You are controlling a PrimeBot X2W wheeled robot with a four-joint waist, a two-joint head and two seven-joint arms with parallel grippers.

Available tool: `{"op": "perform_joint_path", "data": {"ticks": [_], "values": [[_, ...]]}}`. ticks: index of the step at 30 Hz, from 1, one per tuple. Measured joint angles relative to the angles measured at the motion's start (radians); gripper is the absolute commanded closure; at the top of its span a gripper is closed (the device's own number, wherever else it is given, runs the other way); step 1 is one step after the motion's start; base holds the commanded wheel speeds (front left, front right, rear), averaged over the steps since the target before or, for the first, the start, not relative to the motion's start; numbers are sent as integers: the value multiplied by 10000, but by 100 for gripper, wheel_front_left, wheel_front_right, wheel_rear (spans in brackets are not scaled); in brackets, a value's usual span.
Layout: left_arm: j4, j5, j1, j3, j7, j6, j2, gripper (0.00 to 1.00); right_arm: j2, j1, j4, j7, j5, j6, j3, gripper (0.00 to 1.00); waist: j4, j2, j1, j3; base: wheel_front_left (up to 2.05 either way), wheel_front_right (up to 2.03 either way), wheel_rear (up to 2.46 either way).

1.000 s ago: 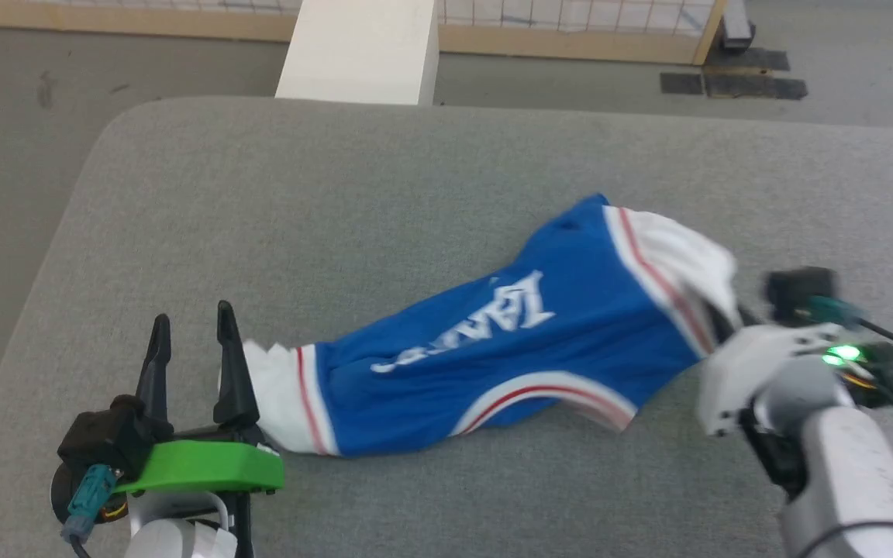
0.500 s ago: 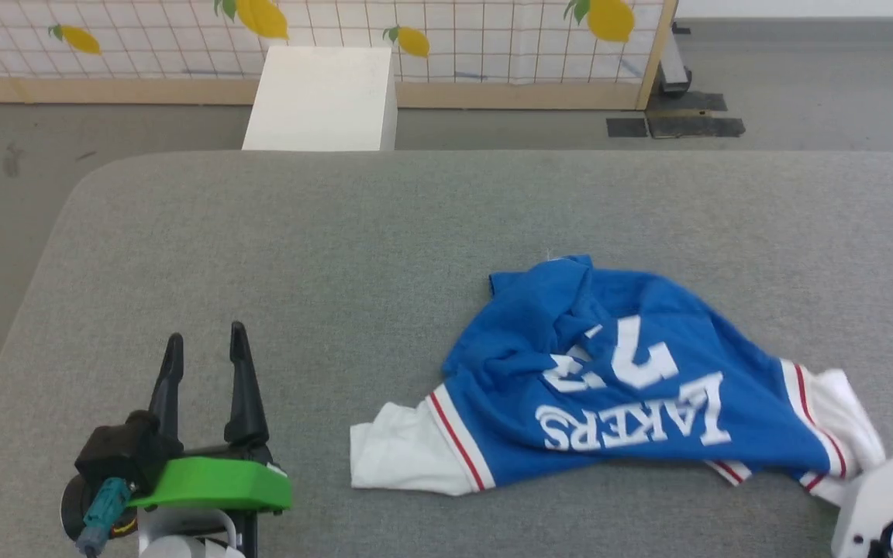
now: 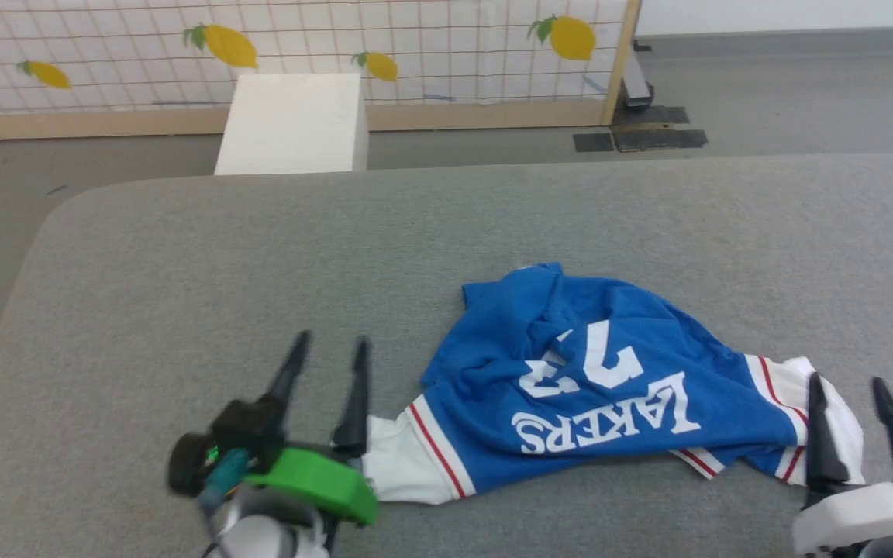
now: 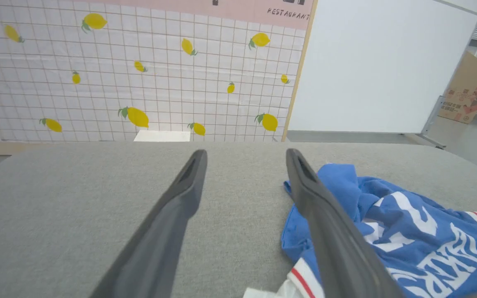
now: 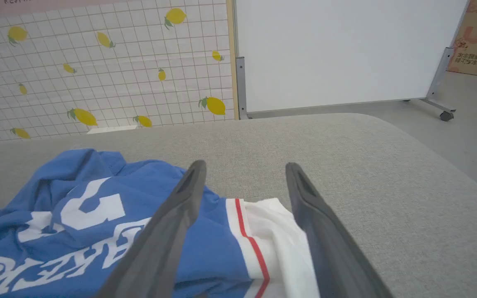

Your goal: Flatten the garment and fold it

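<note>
Grey tabletop [image 3: 183, 256] | garment [image 3: 594, 387] rumpled near front edge, right of middle, lettering up | left fingers [image 3: 355, 399] wide, empty, beside its white left end | right fingers [image 3: 818, 434] wide, empty, over its white right end

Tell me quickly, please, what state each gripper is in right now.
Left gripper: open, empty.
Right gripper: open, empty, at the white sleeve of the jersey.

Before me, near and right of centre on the grey table [image 3: 260, 256], the garment [image 3: 609, 387] lies rumpled, its far part bunched: royal blue, white block lettering up, white red-striped ends left and right.
</note>
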Motion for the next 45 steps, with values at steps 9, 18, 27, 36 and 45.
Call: {"op": "perform_joint_path", "data": {"ticks": [9, 18, 27, 36, 45], "values": [[2359, -100, -2864, -2027, 1962, -403, -36, 0, 6, 65, -234, -989, 255, 0, 1229, 0, -806, 0, 0, 295, 0, 0, 0], [4324, -974, -5348, -3367, 5022, -169, -46, 0, 6, -351, -316, -1158, 593, 0, 1791, 0, -1474, 0, 1, 1088, 0, 0, 0], [5889, -1066, -6702, -4318, 9267, -274, 79, 0, 2, -763, -301, -1206, 980, 0, 2261, 0, -2203, 0, 0, 1811, 0, 0, 0], [3620, -2278, -7685, -6510, 10330, -627, 2019, 100, 0, -1180, -593, -1248, 1363, 0, 2479, 0, -2845, 0, 0, 2340, 0, 0, 0], [3164, -2704, -10085, -7154, 8048, -639, 4449, 100, 0, -1461, -874, -1248, 1804, 0, 2706, 0, -3322, 0, 1, 2962, 0, 0, 0]]}}
